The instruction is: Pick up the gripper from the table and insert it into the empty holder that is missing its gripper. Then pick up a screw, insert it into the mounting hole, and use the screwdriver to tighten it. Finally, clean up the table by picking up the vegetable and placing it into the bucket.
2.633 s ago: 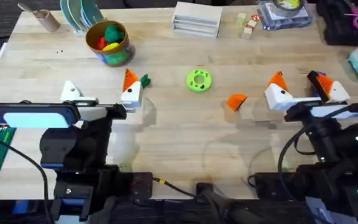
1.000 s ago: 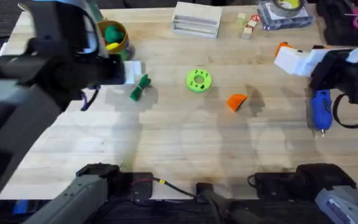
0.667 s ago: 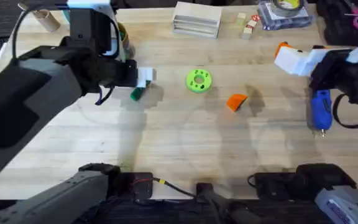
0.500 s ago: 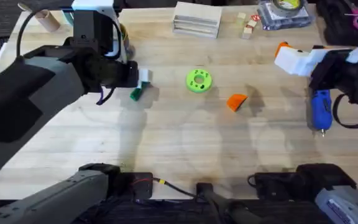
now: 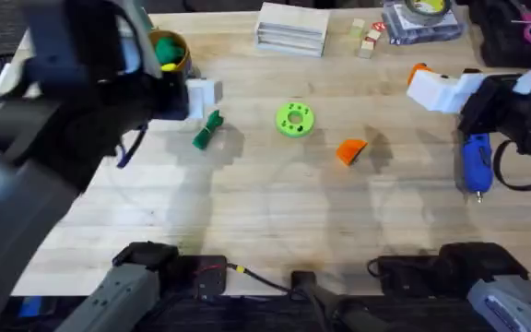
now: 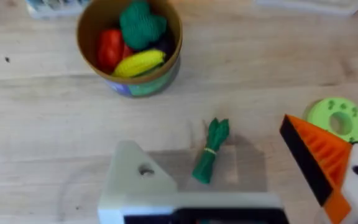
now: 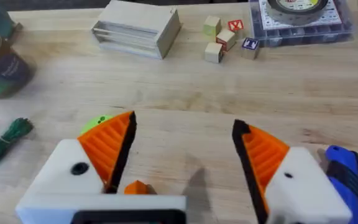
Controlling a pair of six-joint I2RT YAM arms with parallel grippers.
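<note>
Nearest the left gripper [image 6: 241,186], its two fingers stand apart and hold nothing: one is the plain white holder [image 6: 138,180] with no orange tip, the other bears its orange ribbed pad. Just ahead of the gap between them the vegetable [image 6: 210,150] lies loose on the table [image 6: 42,124], and farther out beyond it stands the bucket [image 6: 131,43], already carrying toy food, with the lime-green disc [image 6: 337,118] off to the pad side. The right gripper [image 7: 179,168] is likewise spread wide and empty; the loose orange gripper [image 7: 135,186] lies right under it near one pad, and the blue screwdriver [image 7: 347,171] rests beside its other finger. Judging by this, nothing of the task is finished: the wedge is not fitted, no screw is set or tightened, and the vegetable is yet to go into the bucket.
</note>
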